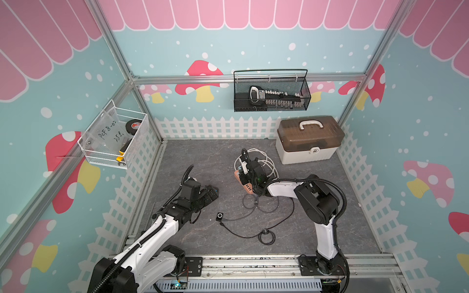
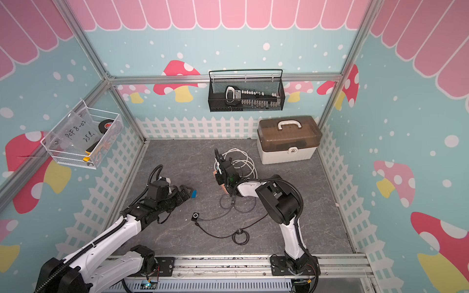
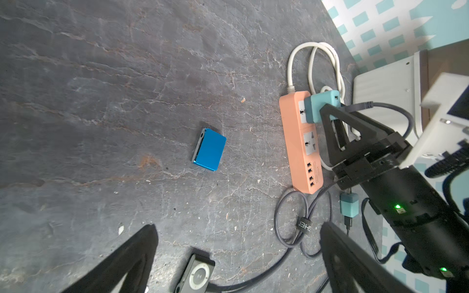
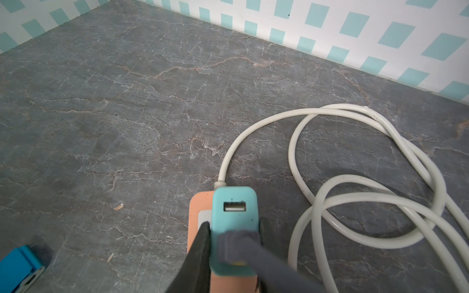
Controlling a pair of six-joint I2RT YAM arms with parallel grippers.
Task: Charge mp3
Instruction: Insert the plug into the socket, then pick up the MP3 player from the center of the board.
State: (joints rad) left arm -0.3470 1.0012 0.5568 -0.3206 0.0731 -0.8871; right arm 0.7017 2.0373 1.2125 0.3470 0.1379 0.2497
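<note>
The adapter (image 3: 321, 105) is clamped by the right gripper (image 4: 233, 227) at the strip (image 3: 299, 152), mid-surface; plugging in seems under way. The left gripper (image 3: 238, 228) is spread wide. The mp3 (image 1: 219, 216) lies toward the front edge. A straight, firm push is probably called for next.

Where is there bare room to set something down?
Bare mat: the far-left stretch between the fence and the left gripper; the right strip between the storage box and the front rail. Crowded: the centre, where power strip, teal charger, white cord, dark cables and black mp3 player cluster.
</note>
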